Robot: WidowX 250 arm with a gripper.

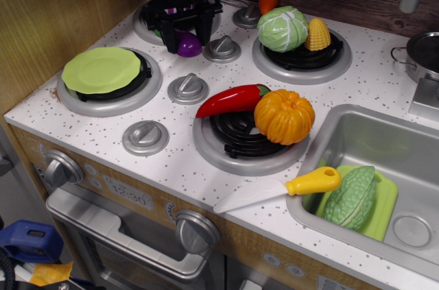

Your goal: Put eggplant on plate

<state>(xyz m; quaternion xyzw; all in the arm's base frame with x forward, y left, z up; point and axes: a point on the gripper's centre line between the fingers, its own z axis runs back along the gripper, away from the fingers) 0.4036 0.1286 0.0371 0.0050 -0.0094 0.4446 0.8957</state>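
observation.image: bare plate (101, 69), eggplant (188, 44) between fingers (169, 35), above stovetop.

Arm: black, comes down from the top edge, near upright.
Gripper (186, 38): points down, fingers (169, 35) closed around the eggplant (188, 44).

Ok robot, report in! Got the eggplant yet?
Claw shut on eggplant, lifted off the stove. Plate bare, front-left burner. Nothing in the way.
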